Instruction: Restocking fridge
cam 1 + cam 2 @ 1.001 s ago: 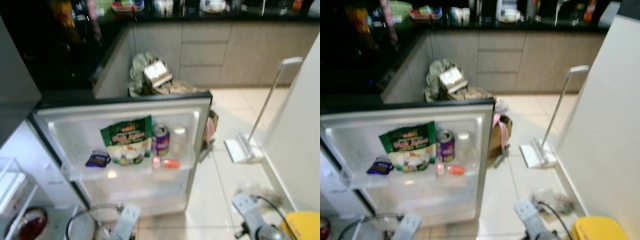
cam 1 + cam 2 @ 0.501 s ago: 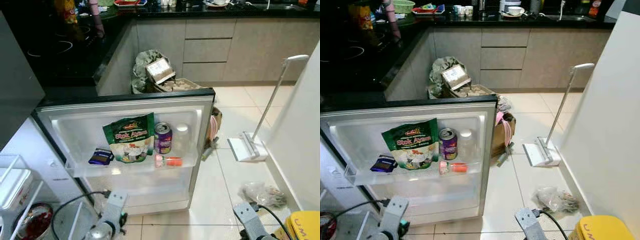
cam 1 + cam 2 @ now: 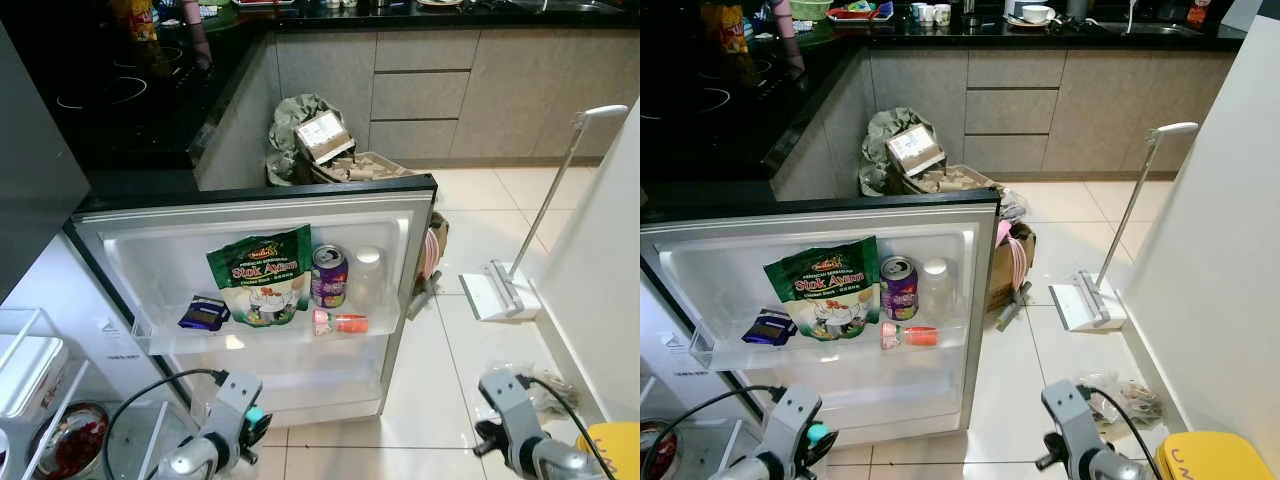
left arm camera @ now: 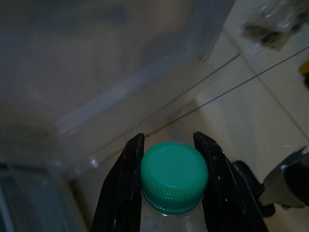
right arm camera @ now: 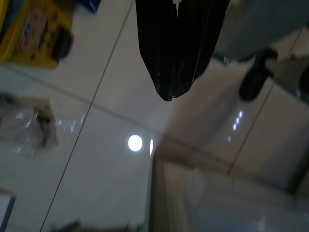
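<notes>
Fridge door point(image 3: 255, 215), white inside with a dark top edge, stands swung open across the middle of the head view, its clear plastic shelf point(image 3: 265, 335) loaded. On that shelf a green foil pouch printed "Stok Ayam" point(image 3: 258, 276) leans upright at the centre, with a small dark blue packet point(image 3: 205, 314) lying at its 9 o'clock and a purple drink can point(image 3: 329, 275) standing just beside it at 3 o'clock. A clear bottle with a white cap point(image 3: 366, 275) stands at the can's 3 o'clock, and a small bottle with an orange-red label point(image 3: 339, 322) lies on its side at the can's 6 o'clock.

Down at 7 o'clock of the head view, the left gripper point(image 4: 169, 181) has its two black fingers point(image 4: 126, 179) pressed on either side of a clear bottle with a ribbed teal screw cap point(image 4: 174, 176), held low in front of the door's bottom section above the pale tiled floor point(image 3: 470, 350). The cap shows as a teal spot beside the silver wrist point(image 3: 257, 415).

At 5 o'clock the right gripper point(image 5: 175, 87) hangs over the tiles with its fingers closed together, holding nothing. A crumpled clear plastic bag point(image 3: 1120, 397) lies near it, and what looks like a yellow container point(image 3: 1200, 455) sits at the corner. A white flat mop point(image 3: 520, 250) leans against the white wall at 3 o'clock.
</notes>
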Robot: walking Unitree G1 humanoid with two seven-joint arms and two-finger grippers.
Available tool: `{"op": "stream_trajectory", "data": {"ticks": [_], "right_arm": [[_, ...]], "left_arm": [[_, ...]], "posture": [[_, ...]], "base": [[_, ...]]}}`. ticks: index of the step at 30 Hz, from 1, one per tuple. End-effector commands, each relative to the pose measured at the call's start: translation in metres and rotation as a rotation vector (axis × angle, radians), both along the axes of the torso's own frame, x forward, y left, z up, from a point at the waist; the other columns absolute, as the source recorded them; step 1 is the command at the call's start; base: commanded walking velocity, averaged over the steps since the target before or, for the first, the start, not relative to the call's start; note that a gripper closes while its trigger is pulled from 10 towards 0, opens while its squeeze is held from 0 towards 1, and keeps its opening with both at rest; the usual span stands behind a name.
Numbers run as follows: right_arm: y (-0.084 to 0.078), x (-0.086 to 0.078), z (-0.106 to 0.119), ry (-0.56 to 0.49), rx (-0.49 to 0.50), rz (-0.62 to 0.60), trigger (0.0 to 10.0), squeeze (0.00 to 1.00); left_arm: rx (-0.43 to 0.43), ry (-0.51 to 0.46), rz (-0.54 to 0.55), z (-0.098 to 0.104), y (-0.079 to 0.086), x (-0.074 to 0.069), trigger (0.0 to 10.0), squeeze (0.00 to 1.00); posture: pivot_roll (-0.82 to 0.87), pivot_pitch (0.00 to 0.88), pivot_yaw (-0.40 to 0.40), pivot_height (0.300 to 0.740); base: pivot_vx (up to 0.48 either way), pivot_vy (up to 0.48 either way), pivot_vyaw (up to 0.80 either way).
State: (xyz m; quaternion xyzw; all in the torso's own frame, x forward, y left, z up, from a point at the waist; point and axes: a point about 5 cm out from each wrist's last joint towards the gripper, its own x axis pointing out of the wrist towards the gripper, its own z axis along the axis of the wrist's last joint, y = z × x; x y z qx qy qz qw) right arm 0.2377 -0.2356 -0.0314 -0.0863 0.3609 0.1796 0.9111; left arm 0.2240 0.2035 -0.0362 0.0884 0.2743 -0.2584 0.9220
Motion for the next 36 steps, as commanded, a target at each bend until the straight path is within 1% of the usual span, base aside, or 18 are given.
{"op": "stream_trajectory", "data": {"ticks": [1,4,5,7,8,10,11,14,20,27,36], "right_arm": [[-0.006,0.014,0.014,-0.06,0.025,0.012,10.0,0.0],[-0.006,0.024,0.026,-0.099,0.036,0.061,10.0,0.0],[-0.006,0.024,0.026,-0.099,0.036,0.061,10.0,0.0],[-0.003,0.03,0.031,-0.115,0.046,0.095,10.0,0.0],[-0.003,0.03,0.031,-0.115,0.046,0.095,10.0,0.0],[0.0,0.035,0.036,-0.128,0.05,0.121,10.0,0.0],[0.0,0.035,0.036,-0.128,0.05,0.121,10.0,0.0],[0.006,0.041,0.042,-0.149,0.069,0.161,10.0,0.0],[0.011,0.046,0.047,-0.164,0.091,0.193,10.0,0.0],[0.012,0.05,0.053,-0.184,0.115,0.222,10.0,0.0],[0.014,0.05,0.058,-0.195,0.145,0.262,10.0,0.0]], "left_arm": [[-0.028,-0.062,-0.092,0.013,-0.004,0.012,10.0,0.0],[-0.067,-0.099,-0.18,0.021,-0.015,0.02,10.0,0.0],[-0.067,-0.099,-0.18,0.021,-0.015,0.02,10.0,0.0],[-0.094,-0.124,-0.217,0.026,-0.02,0.024,10.0,0.0],[-0.094,-0.124,-0.217,0.026,-0.02,0.024,10.0,0.0],[-0.12,-0.143,-0.241,0.03,-0.026,0.028,10.0,0.0],[-0.12,-0.143,-0.241,0.03,-0.026,0.028,10.0,0.0],[-0.14,-0.147,-0.276,0.031,-0.033,0.028,10.0,0.0],[-0.161,-0.149,-0.301,0.031,-0.038,0.027,10.0,0.0],[-0.168,-0.145,-0.319,0.03,-0.041,0.026,10.0,0.0],[-0.195,-0.153,-0.332,0.031,-0.046,0.026,10.0,0.0]], "posture": [[-0.05,0.0,-0.021,0.72],[-0.04,0.0,-0.032,0.705],[-0.04,0.0,-0.032,0.705],[-0.04,0.0,-0.036,0.695],[-0.04,0.0,-0.036,0.695],[-0.05,0.0,-0.035,0.685],[-0.05,0.0,-0.035,0.685],[-0.05,0.0,-0.03,0.67],[-0.05,0.0,-0.028,0.645],[-0.06,0.0,-0.021,0.62],[-0.06,0.0,-0.015,0.59]], "base": [[0.0,0.0,0.0],[0.0,0.0,0.0],[0.0,0.0,0.0],[0.0,0.0,0.0],[0.0,0.0,0.0],[0.0,0.0,0.0],[0.0,0.0,0.0],[0.0,0.0,0.0],[0.0,0.0,0.0],[0.0,0.0,0.0],[0.0,0.0,0.0]]}}
